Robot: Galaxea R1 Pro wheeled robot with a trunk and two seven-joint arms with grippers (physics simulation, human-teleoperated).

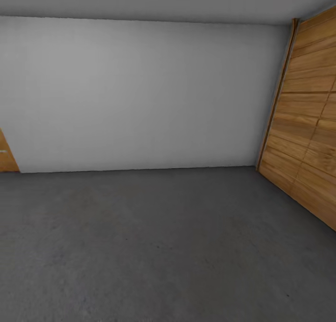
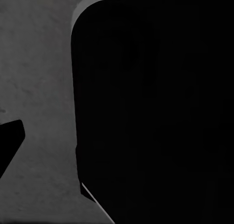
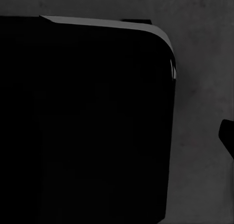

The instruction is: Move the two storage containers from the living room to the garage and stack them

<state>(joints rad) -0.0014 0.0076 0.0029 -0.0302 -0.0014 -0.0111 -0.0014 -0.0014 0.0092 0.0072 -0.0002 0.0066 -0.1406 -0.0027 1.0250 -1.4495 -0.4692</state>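
Wrist views: big black rounded body (image 2: 156, 112) over grey concrete, same on the right (image 3: 87, 121); can't tell whether either gripper is open, closed or carrying anything. Head view: dark grey floor (image 1: 154, 247) runs up to the plank wooden door (image 1: 308, 125), white wall (image 1: 140, 93) just beyond it, so this looks like the garage. No orange bins seen on the concrete; judging by that, placing + stacking not yet done.

The floor (image 1: 154, 247) is dark grey, faintly mottled concrete. The wall (image 1: 140, 93) is plain white. The wide door (image 1: 308, 125) shows warm orange-brown horizontal wooden planks.
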